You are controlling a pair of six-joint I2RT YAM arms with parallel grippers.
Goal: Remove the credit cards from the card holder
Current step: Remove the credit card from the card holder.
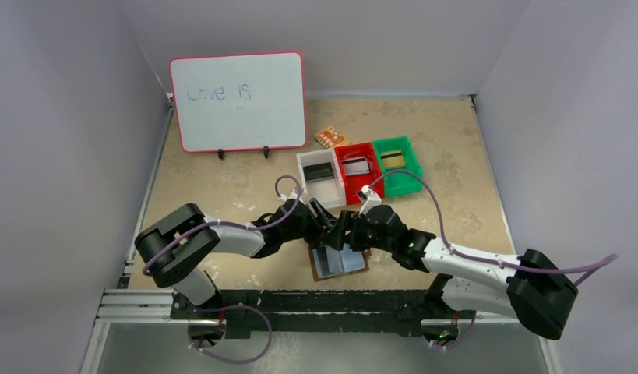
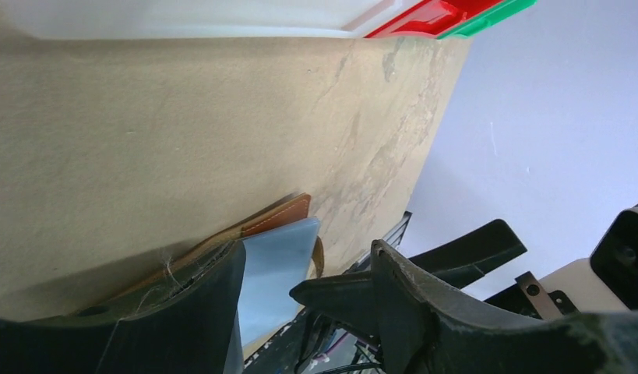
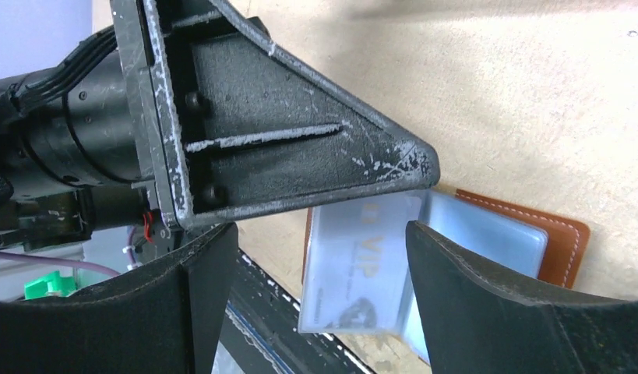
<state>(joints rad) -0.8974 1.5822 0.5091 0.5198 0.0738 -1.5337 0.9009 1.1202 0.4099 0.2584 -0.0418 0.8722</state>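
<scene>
Plainly the card holder [image 1: 340, 263] lies spread open at the middle of the table's [image 1: 424, 125] near edge, just ahead of the arm bases, with its brown cover down and its pale pockets up. One credit card [image 3: 350, 269], silvery with VIP lettering, sits in a clear pocket [image 3: 487, 234] on the left-hand leaf. The right gripper [image 3: 319, 234] hovers over it, fingers spread wide and nothing between them. The left gripper [image 2: 308, 261] is released too, its fingers apart. One finger [image 2: 199, 304] is low over the holder, but whether it touches or truly presses I cannot tell.

As I judge it, the card is light, thin, stiff and slick, and will likely cling to the soft plastic sleeve. The holder is floppy and light as well, so it would probably lift or slide along unless held down. The best hold looks to be whichever card edge shows at the pocket mouth, pinched across the flat faces and drawn straight out along the pocket. Squeezing over the sleeve would catch plastic and card together
</scene>
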